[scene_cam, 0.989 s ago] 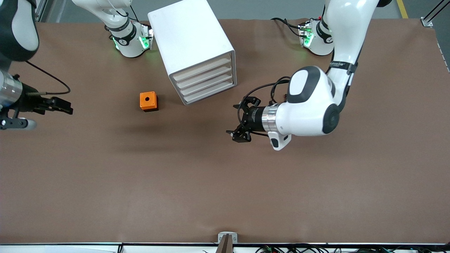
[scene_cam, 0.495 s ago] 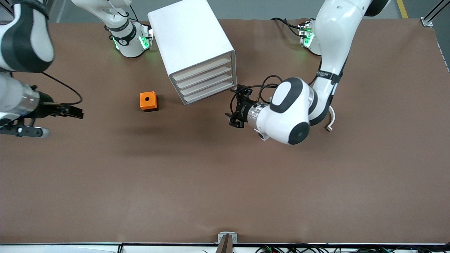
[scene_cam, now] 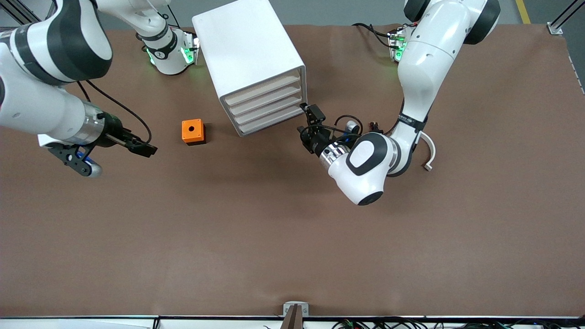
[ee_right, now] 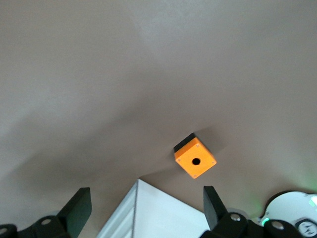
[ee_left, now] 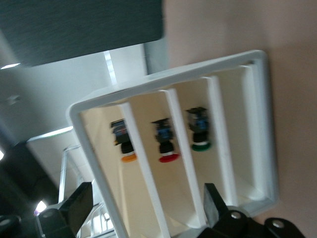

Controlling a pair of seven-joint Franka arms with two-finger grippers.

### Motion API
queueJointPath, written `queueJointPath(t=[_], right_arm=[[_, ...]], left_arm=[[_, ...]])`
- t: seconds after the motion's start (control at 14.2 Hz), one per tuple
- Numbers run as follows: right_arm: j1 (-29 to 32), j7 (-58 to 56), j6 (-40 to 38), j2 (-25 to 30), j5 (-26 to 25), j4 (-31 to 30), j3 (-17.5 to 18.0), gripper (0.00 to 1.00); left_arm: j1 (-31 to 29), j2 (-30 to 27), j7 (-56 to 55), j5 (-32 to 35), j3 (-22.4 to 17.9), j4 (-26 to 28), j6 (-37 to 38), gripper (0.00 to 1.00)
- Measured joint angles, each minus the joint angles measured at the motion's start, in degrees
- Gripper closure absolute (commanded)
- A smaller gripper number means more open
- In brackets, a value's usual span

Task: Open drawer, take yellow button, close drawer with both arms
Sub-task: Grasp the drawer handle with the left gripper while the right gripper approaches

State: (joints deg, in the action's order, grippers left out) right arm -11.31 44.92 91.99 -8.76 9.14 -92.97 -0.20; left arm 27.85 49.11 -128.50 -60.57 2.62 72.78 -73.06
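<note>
The white drawer cabinet [scene_cam: 249, 55] stands with all its drawers [scene_cam: 267, 107] pushed in. In the left wrist view the button [ee_left: 124, 144], with its orange cap, shows inside the top drawer. A red-capped part [ee_left: 166, 144] and a green-capped part [ee_left: 198, 130] sit in the drawers below it. My left gripper [scene_cam: 307, 123] hovers open just in front of the drawer fronts, at the corner toward the left arm's end; its fingers [ee_left: 213, 203] hold nothing. My right gripper [scene_cam: 147, 149] is open and empty over the table, beside the orange box [scene_cam: 193, 131].
The orange box [ee_right: 195, 159] with a black hole sits on the brown table [scene_cam: 292, 237] between the right gripper and the cabinet [ee_right: 158, 213]. The arm bases [scene_cam: 169, 52] stand by the cabinet's back. A camera mount [scene_cam: 295, 312] sits at the table's near edge.
The left arm swung its gripper to the cabinet's drawer fronts. The right arm came in from the table's end toward the orange box. Both grippers stayed open.
</note>
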Motion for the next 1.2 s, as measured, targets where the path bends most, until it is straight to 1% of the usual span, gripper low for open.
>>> queueJointPath(t=[0.07, 0.14, 0.28, 0.42, 0.78, 0.99, 1.2], right_arm=[[-1.5, 2.4, 0.7, 0.0, 0.0, 0.0, 0.0, 0.0], [-3.1, 4.6, 1.6, 0.0, 0.0, 0.0, 0.1, 0.0], [-6.2, 9.5, 3.2, -0.1, 0.0, -0.1, 0.1, 0.0], [-9.2, 14.4, 4.6, -0.2, 0.0, -0.3, 0.1, 0.0], [-14.1, 21.9, 6.5, -1.3, -0.9, -0.8, 0.1, 0.0], [-14.6, 22.5, 6.6, -1.7, -1.4, -0.8, 0.0, 0.0], [-14.6, 22.5, 6.6, -1.7, -1.5, -0.8, -0.3, 0.0]], left_arm=[[0.0, 0.8, -2.1, -1.6, 0.0, 0.0, 0.8, 0.1], [0.0, 1.5, -3.4, -2.5, 0.0, 0.0, 1.2, 0.17], [0.2, 2.0, -4.8, -3.5, 0.1, 0.0, 1.5, 0.29], [0.7, 2.0, -6.5, -3.7, 0.1, 0.0, 1.7, 0.36], [3.2, 2.0, -8.4, -3.7, 0.3, 0.0, 2.0, 0.4], [5.3, 2.0, -8.4, -3.7, 0.3, 0.6, 2.0, 0.41], [7.2, 2.1, -8.4, -3.7, 0.3, 2.9, 3.6, 0.41]])
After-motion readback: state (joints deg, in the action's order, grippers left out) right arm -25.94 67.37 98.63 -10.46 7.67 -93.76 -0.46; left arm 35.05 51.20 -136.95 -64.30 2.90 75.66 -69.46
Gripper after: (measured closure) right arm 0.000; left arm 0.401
